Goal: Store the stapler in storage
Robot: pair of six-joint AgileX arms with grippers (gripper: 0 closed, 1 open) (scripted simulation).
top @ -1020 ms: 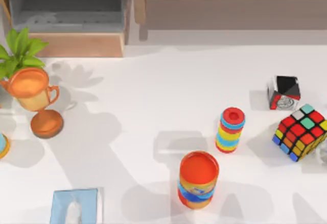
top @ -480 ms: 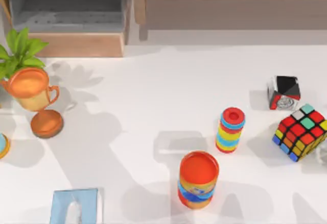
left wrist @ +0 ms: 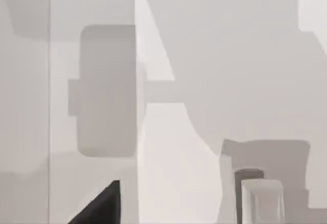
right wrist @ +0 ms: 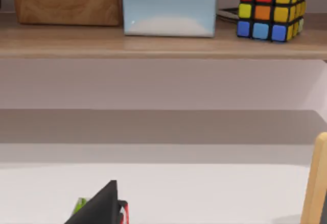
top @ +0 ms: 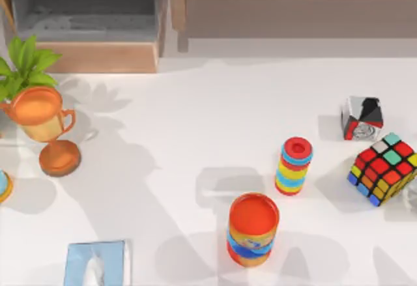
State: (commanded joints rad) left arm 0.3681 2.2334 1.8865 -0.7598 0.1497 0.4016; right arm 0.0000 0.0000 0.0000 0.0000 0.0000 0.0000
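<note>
Both the left gripper (left wrist: pixel 102 207) and right gripper (right wrist: pixel 101 204): open or closed, cannot tell. The stapler (left wrist: pixel 262 201) is probably best pinched across its narrow width, keeping clear of the orange can (top: pixel 253 228).

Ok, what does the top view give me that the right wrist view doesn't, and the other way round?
Top view: the orange cylindrical can, the striped ring stack, the orange trophy cup and the open grey drawer with wooden front. Right wrist view: a wooden shelf board carrying a wooden block, a light blue tissue box and a multicoloured puzzle cube. Both: the white tabletop.
</note>
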